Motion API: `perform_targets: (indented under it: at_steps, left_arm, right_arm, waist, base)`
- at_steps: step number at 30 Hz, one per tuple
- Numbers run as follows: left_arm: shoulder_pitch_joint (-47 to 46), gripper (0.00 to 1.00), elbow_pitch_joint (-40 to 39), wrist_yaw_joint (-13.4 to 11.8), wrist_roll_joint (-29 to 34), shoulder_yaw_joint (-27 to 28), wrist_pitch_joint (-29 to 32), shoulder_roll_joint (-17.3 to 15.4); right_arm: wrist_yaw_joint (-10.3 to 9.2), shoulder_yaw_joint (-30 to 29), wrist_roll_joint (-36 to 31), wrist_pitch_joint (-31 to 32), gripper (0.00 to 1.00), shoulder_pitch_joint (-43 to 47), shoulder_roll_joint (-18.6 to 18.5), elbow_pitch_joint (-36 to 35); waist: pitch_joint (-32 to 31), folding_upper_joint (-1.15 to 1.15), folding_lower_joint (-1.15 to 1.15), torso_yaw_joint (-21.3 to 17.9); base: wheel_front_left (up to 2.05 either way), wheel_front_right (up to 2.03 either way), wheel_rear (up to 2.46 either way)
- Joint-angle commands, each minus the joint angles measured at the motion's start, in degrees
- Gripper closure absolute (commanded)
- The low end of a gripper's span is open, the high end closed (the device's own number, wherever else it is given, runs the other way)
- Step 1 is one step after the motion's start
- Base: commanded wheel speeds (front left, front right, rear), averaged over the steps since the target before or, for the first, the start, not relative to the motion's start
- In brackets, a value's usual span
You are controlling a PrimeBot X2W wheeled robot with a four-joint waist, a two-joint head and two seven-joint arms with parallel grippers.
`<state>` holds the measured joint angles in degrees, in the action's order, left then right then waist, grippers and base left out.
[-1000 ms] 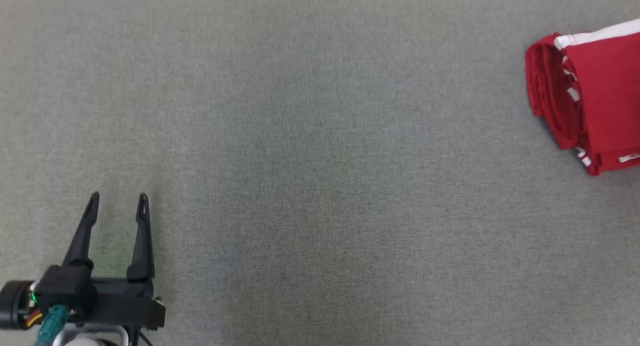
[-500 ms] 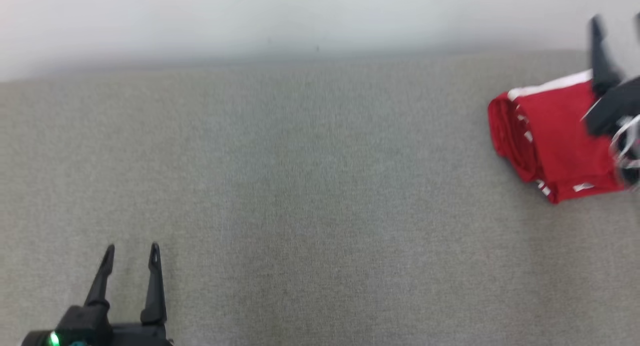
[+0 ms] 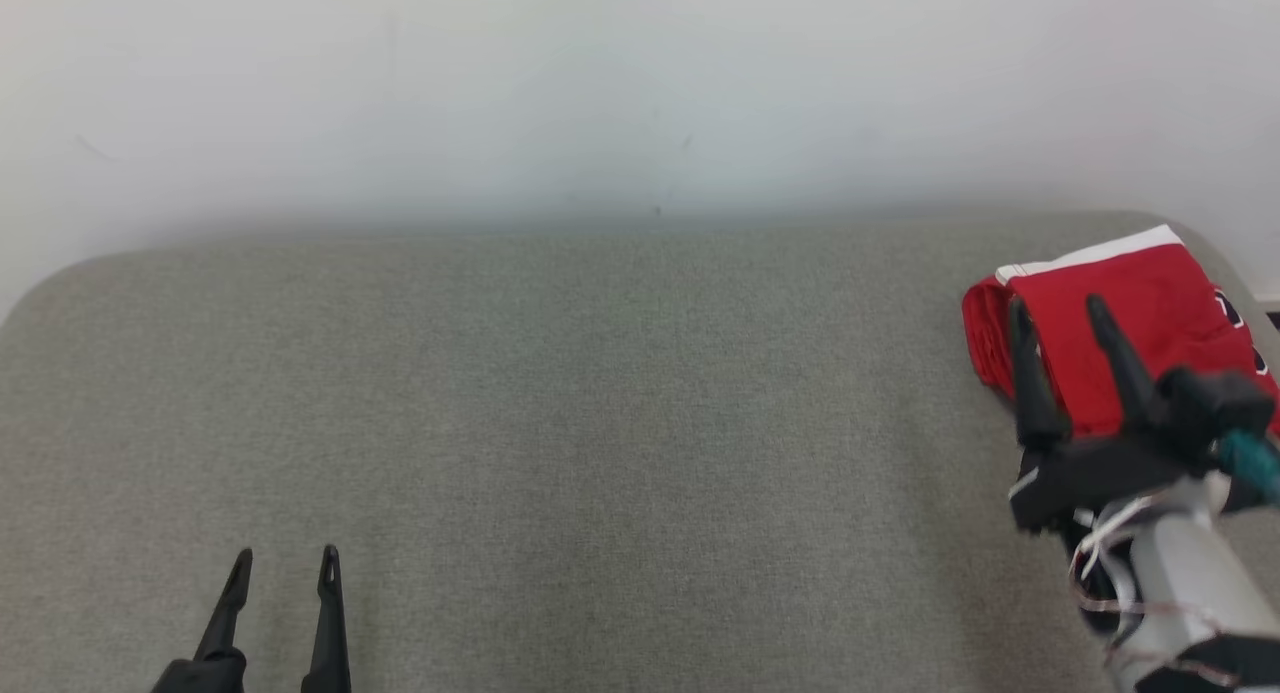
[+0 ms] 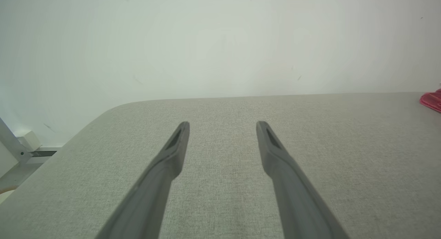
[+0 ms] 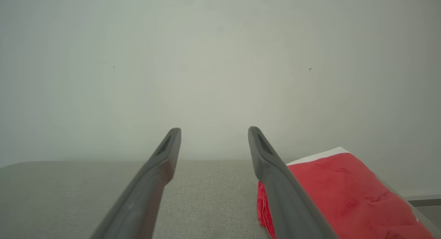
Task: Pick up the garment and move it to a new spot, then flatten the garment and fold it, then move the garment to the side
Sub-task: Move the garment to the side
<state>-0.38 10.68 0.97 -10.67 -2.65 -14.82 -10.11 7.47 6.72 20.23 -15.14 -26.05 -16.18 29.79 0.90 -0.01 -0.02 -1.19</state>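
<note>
The garment [image 3: 1130,313] is red with white trim, folded into a compact bundle at the far right of the grey table [image 3: 600,393], near its back corner. My right gripper [image 3: 1058,307] hovers in front of the bundle, open, nothing between its fingers. In the right wrist view the garment [image 5: 337,194] lies to the right of the open gripper [image 5: 214,129]. My left gripper [image 3: 286,558] stands open and empty at the lower left, over bare table. In the left wrist view that gripper [image 4: 222,123] is spread, and a red garment edge [image 4: 432,100] shows at the far right.
A pale wall [image 3: 600,93] rises right behind the table's back edge. The table's corners are rounded. A metal bracket and floor [image 4: 20,149] show past the table's left end in the left wrist view.
The head camera has tilted up, so the wall came into view and the scene slid down. My right gripper came into view and now stands in front of the garment.
</note>
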Motion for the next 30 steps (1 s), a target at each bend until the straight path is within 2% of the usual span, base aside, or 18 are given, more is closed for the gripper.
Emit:
perform_targets:
  at_steps: [1,8,13,19,30]
  left_arm:
    - [0.9,0.0,0.4,-0.4,0.2,-0.1,-0.2,-0.2]
    - [1.8,0.0,0.7,-0.9,0.0,-0.4,-0.3,0.0]
    - [2.7,0.0,1.0,-1.3,0.2,-0.7,-0.3,0.0]
    - [2.8,0.0,1.4,-1.9,1.3,-1.3,-0.3,-0.5]
    - [3.1,0.0,1.2,-1.3,0.3,-1.8,-0.4,-0.6]
  right_arm:
    - [0.01,-1.3,-1.6,0.0,0.0,2.7,1.2,-1.9]
    - [0.01,-7.1,-7.3,0.0,0.0,15.7,8.2,-10.1]
    - [0.01,-8.0,-10.2,0.0,0.0,21.9,11.0,-14.1]
    - [0.01,-7.3,-12.1,0.0,0.0,26.9,12.4,-18.6]
    - [0.01,-6.5,-12.8,0.0,0.0,29.5,13.3,-20.6]
  waist:
    - [-1.5,0.01,0.02,0.9]
    - [-3.3,0.01,0.02,2.1]
    - [-3.8,0.01,0.02,2.3]
    - [-4.3,0.01,0.02,2.5]
    - [-4.4,0.01,0.02,2.7]
  base:
    - [0.0,0.0,0.0]
    - [0.0,0.0,0.0]
    - [0.0,0.0,0.0]
    - [0.0,0.0,0.0]
    - [0.0,0.0,0.0]
